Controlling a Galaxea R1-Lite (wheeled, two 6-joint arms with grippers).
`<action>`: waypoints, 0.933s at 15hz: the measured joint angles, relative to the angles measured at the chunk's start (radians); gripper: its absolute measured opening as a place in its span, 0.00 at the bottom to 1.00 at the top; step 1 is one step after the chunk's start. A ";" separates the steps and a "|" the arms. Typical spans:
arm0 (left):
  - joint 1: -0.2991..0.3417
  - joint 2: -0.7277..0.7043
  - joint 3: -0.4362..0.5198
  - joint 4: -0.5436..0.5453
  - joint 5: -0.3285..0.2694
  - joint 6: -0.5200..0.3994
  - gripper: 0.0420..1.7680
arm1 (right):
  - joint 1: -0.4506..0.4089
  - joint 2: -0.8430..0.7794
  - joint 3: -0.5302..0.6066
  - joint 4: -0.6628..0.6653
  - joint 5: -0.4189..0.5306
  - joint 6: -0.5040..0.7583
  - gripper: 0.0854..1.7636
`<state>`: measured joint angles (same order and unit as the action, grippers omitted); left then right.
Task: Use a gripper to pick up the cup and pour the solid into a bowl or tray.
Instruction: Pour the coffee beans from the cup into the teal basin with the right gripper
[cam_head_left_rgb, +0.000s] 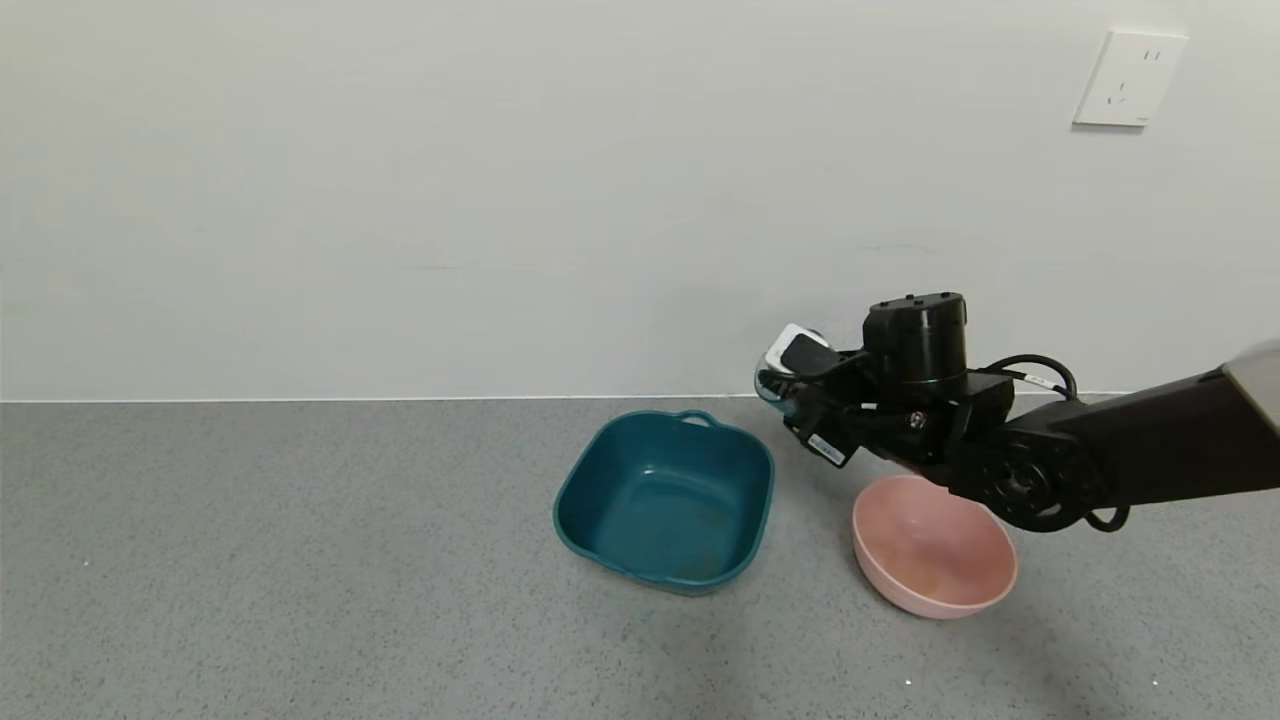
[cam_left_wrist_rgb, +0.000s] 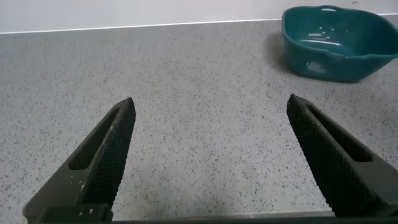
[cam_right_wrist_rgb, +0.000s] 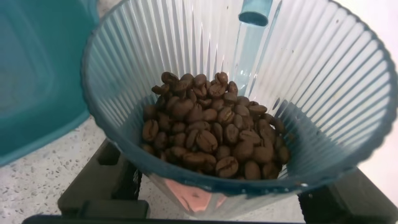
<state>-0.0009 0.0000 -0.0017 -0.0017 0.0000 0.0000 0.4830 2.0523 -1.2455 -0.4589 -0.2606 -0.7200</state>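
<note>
My right gripper is shut on the ribbed blue-grey cup and holds it in the air just right of the teal basin's far right corner, above the floor. In the right wrist view the cup fills the picture, with many brown beans heaped in its bottom. That gripper's black fingers clamp the cup's sides, and the basin lies beside it. The basin looks empty. My left gripper is open and empty, high over the speckled floor, with the basin far off.
A round pink bowl sits right of the basin, under my right forearm. A white wall runs along the back with a socket at the upper right. Grey speckled floor spreads to the left and front.
</note>
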 joint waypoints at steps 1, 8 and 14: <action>0.000 0.000 0.000 0.000 0.000 0.000 0.99 | 0.009 0.009 -0.020 0.013 -0.020 -0.027 0.76; 0.000 0.000 0.000 0.000 0.000 0.000 0.99 | 0.051 0.048 -0.069 0.025 -0.123 -0.208 0.76; 0.000 0.000 0.000 0.000 0.000 0.000 0.99 | 0.072 0.091 -0.117 0.018 -0.177 -0.358 0.76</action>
<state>-0.0013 0.0000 -0.0017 -0.0017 0.0000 0.0000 0.5551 2.1432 -1.3628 -0.4406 -0.4377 -1.0777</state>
